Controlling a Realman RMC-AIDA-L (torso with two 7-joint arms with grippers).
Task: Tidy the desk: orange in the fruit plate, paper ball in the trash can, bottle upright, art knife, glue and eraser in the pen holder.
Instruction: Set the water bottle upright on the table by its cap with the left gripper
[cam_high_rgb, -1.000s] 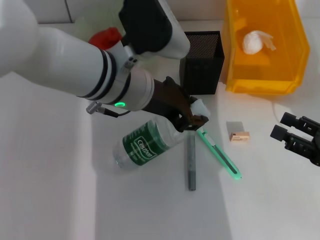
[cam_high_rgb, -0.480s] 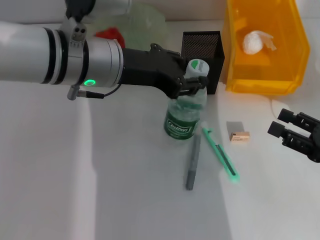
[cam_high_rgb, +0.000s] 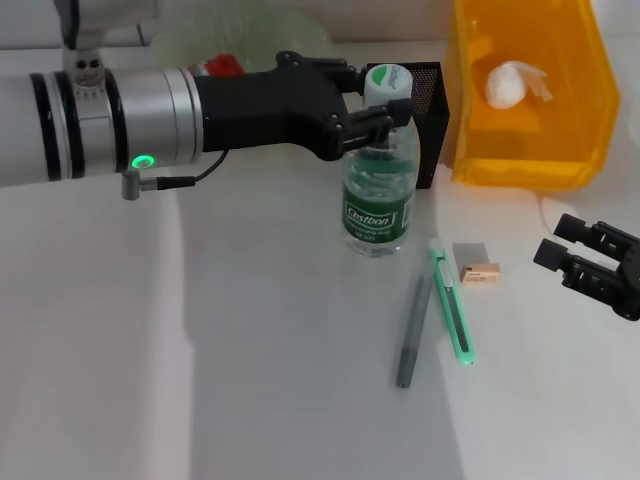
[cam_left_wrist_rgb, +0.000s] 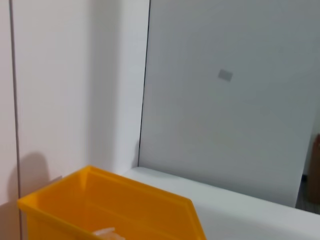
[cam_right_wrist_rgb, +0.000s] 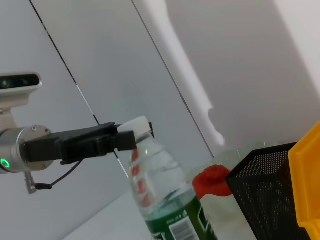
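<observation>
My left gripper (cam_high_rgb: 385, 112) is shut on the neck of a clear bottle (cam_high_rgb: 379, 195) with a green label, which stands upright on the table in front of the black mesh pen holder (cam_high_rgb: 415, 105). The bottle also shows in the right wrist view (cam_right_wrist_rgb: 165, 197). A green art knife (cam_high_rgb: 450, 313), a grey glue stick (cam_high_rgb: 413, 330) and an eraser (cam_high_rgb: 474, 263) lie on the table to the right of the bottle. The paper ball (cam_high_rgb: 514, 82) lies in the yellow trash bin (cam_high_rgb: 520, 170). A red-orange fruit (cam_high_rgb: 222, 65) peeks out behind my left arm. My right gripper (cam_high_rgb: 590, 262) is open at the right edge.
A clear green-tinted plate (cam_high_rgb: 250, 35) sits at the back, mostly behind my left arm. The yellow bin also shows in the left wrist view (cam_left_wrist_rgb: 115, 207). The pen holder also shows in the right wrist view (cam_right_wrist_rgb: 265, 192).
My left gripper has lifted the bottle from lying tilted to standing upright and moved it right. The knife and glue stick have shifted right. The right arm has barely moved.
</observation>
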